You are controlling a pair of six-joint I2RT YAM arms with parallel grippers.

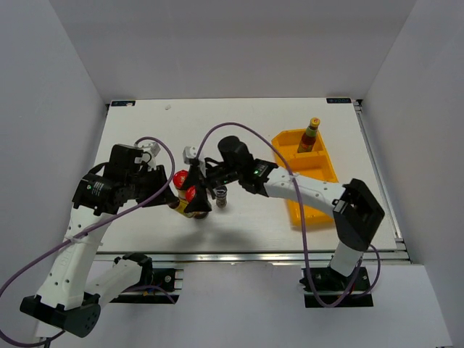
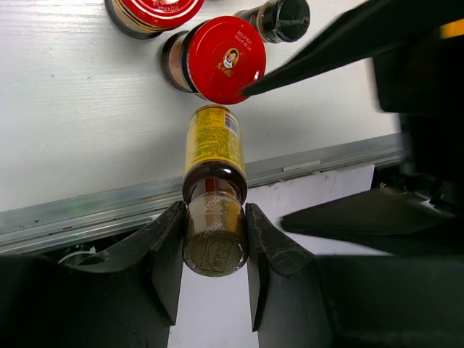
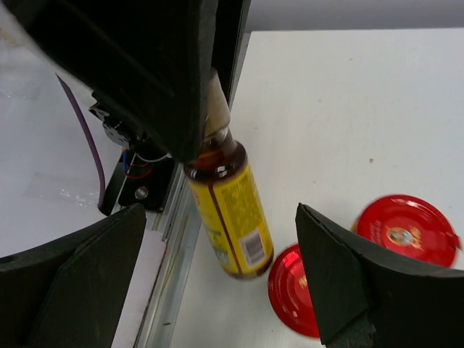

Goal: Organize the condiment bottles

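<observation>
Nearby, red-lidded jars (image 2: pixel 221 58) crowd brown bottle (image 2: pixel 212 156).

A slim brown bottle (image 2: pixel 212 156) with a yellow label is held tilted, pinched at its capped neck by the left gripper (image 2: pixel 212 243), well to the left of the yellow tray (image 1: pixel 319 167). A first red-lidded jar (image 1: pixel 180 178) and a second red-lidded jar (image 1: pixel 191 194), both squat and dark, are stood upright just beside that bottle's base. A dark-topped shaker (image 1: pixel 222 196) is stood upright between the jars and the tray. A yellow-capped sauce bottle (image 1: pixel 310 135) is stood upright in the tray's far compartment.
</observation>
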